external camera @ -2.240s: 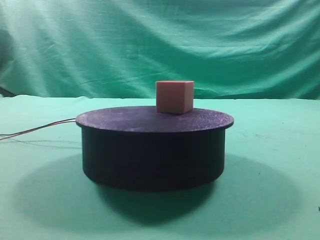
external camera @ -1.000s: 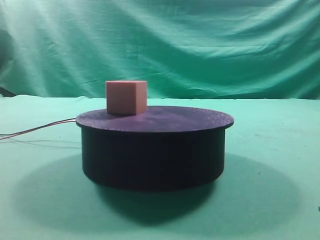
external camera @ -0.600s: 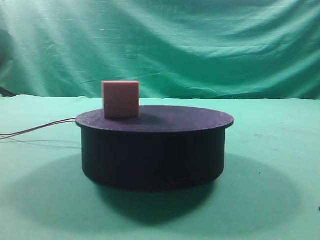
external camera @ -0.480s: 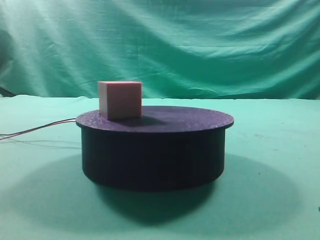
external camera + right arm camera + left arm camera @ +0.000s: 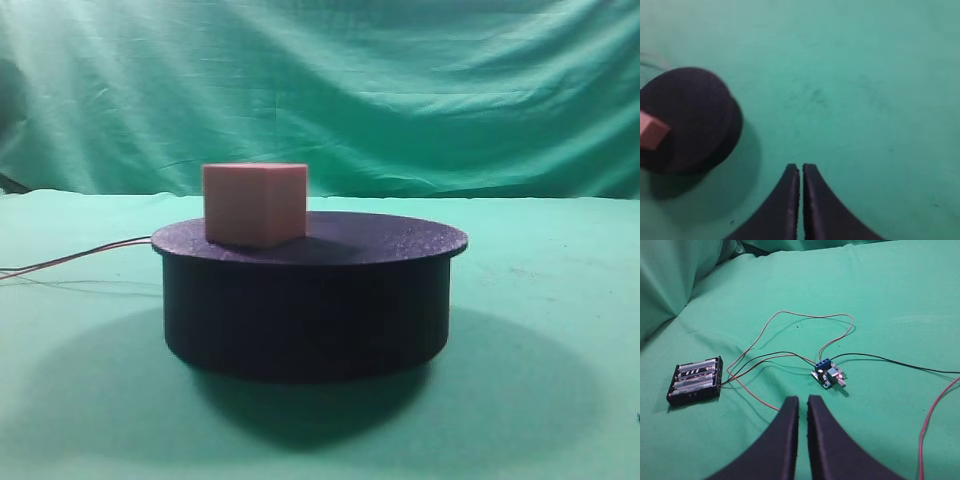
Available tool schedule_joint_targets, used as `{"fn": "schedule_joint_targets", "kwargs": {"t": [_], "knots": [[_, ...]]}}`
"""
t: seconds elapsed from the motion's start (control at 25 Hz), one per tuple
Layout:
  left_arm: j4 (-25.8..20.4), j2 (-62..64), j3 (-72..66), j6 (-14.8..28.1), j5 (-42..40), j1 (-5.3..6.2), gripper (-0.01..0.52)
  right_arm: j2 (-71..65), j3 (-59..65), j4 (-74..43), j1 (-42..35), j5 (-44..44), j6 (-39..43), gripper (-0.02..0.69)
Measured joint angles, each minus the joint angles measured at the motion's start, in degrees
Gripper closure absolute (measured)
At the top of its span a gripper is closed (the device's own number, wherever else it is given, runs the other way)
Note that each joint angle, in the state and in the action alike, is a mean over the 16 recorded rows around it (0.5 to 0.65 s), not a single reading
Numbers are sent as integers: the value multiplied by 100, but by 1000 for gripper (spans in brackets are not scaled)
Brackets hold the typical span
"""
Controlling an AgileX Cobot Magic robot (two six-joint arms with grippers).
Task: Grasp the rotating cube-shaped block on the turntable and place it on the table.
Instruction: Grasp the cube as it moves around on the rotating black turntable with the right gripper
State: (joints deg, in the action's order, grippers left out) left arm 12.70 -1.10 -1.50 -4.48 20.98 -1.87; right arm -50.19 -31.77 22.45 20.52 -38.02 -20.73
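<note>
A salmon-pink cube-shaped block (image 5: 254, 204) stands on the left part of the black turntable (image 5: 306, 300), which sits on the green table (image 5: 540, 300). Neither gripper shows in the exterior high view. In the right wrist view the turntable (image 5: 690, 117) is at the far left with the block (image 5: 651, 131) on its left edge; my right gripper (image 5: 801, 167) is shut and empty over bare cloth to the right of it. My left gripper (image 5: 802, 400) is shut and empty above the cloth, away from the turntable.
Thin wires (image 5: 75, 258) run left from the turntable. In the left wrist view a black battery holder (image 5: 695, 381), a small circuit board (image 5: 828, 375) and looping red and black wires (image 5: 790, 335) lie on the cloth ahead of the left gripper.
The block has ridden the turning disc from right of centre round to the left, then slightly back toward me, turning as it goes. Neither gripper has entered the exterior view.
</note>
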Motion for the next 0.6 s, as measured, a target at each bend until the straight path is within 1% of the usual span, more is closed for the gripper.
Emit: {"fn": "schedule_joint_targets", "kwargs": {"t": [0.12, 0.24, 0.32, 0.4, 0.6], "knots": [[0, 0, 0, 0, 0, 0, 514, -740, -314, 117, 664, -51, -175, 646], [0, 0, 0, 0, 0, 0, 514, -1402, -626, 57, 1294, -7, -143, 591], [0, 0, 0, 0, 0, 0, 514, -1788, -822, -26, 1644, 57, -64, 529], [0, 0, 0, 0, 0, 0, 514, -2135, -1005, -113, 1913, 125, 56, 453], [0, 0, 0, 0, 0, 0, 514, -2845, -1420, -233, 2223, 228, 369, 254]]}}
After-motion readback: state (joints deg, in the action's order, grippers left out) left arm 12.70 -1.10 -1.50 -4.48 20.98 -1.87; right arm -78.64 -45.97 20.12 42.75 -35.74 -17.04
